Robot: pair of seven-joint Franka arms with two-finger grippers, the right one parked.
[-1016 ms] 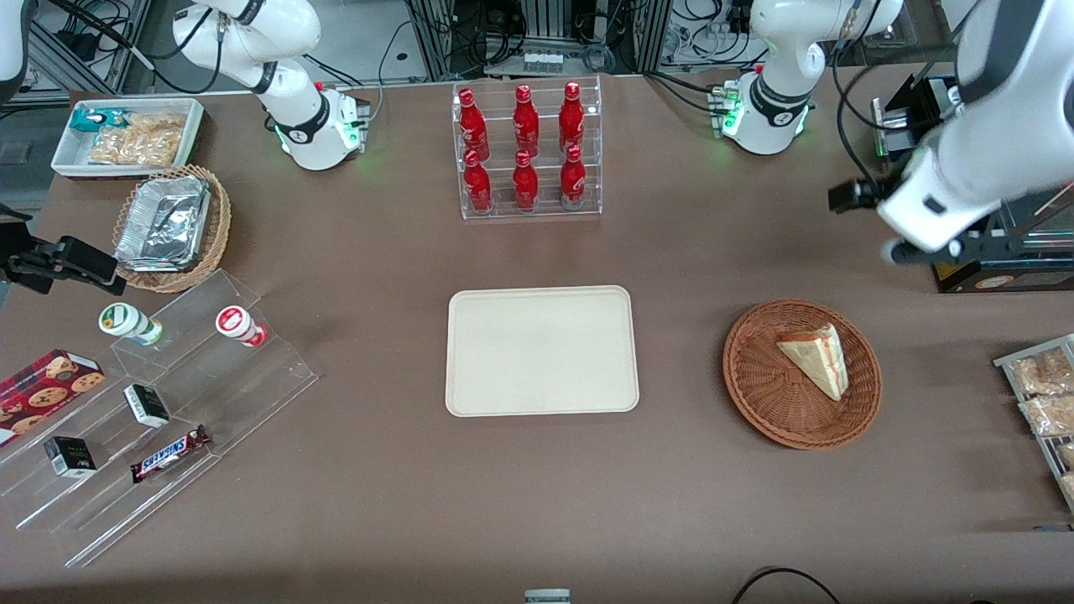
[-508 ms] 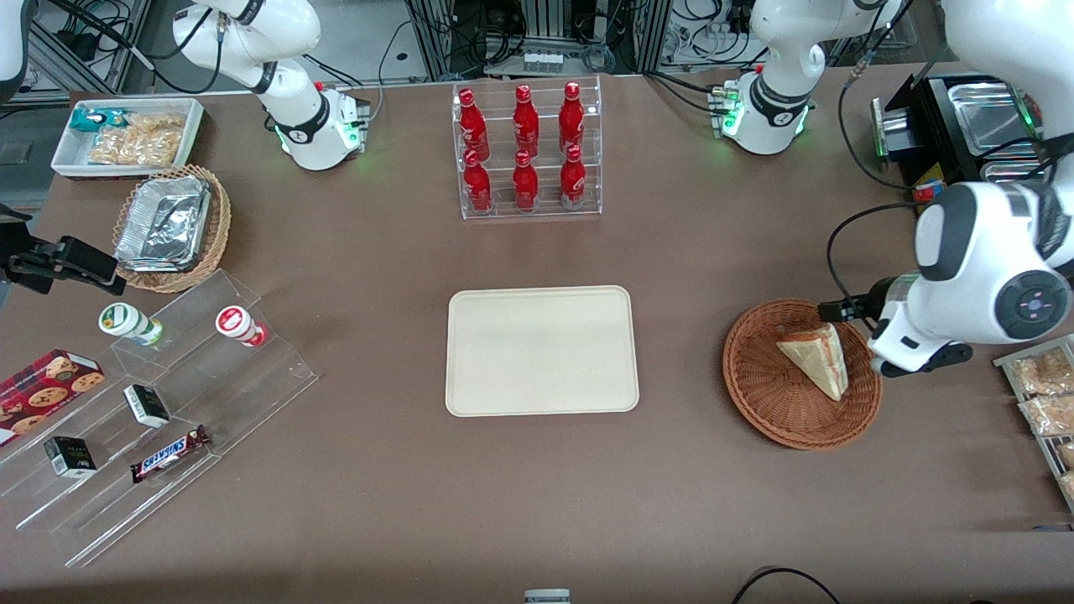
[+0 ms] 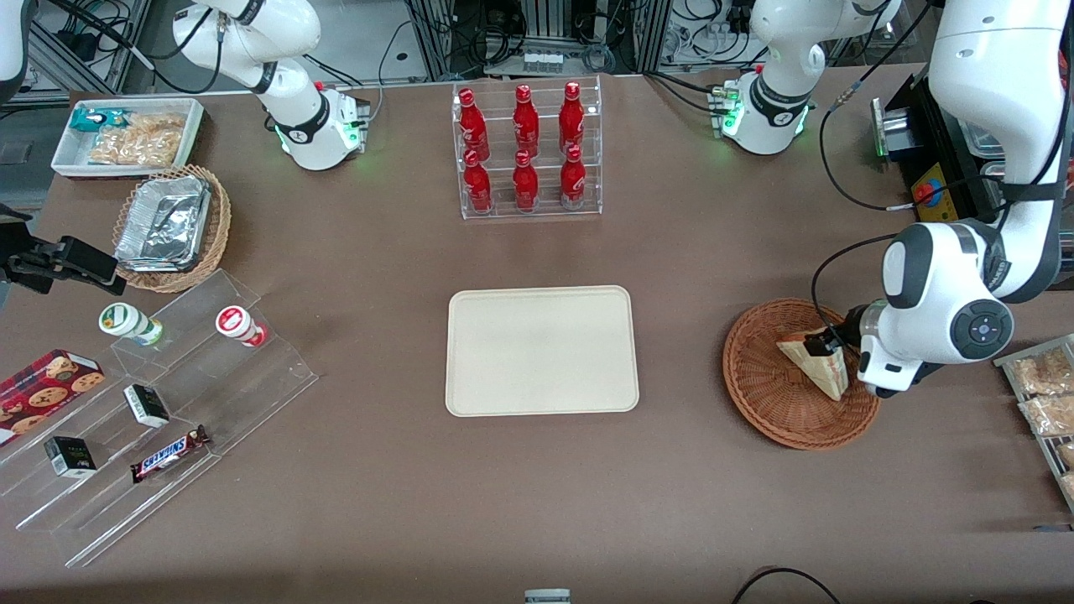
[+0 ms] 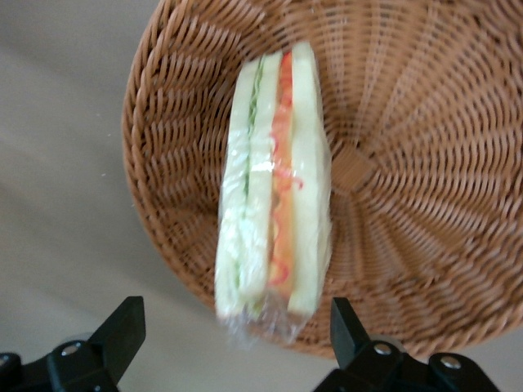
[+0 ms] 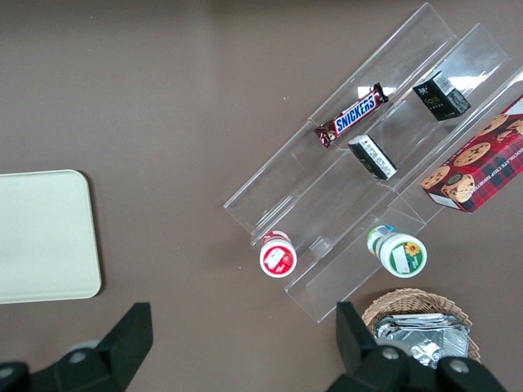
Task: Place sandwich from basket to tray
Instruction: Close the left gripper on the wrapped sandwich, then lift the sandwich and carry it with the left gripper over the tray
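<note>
We are at the reaching step: our pincer [image 4: 233, 347] hangs spread wide just above the sandwich [image 4: 274, 188], which lies in the basket [image 4: 425, 163] between its fingers. Next we should lower, close, then carry it to the tray [image 3: 541, 350].

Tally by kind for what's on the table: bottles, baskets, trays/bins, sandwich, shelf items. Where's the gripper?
Red bottles: 6
Wicker baskets, the basket and the foil one: 2
Tray and white bin: 2
Sandwich: 1
Items on the acrylic steps: 5
Cookie box: 1
Total: 17
Gripper: over the sandwich, jaws open either side.
</note>
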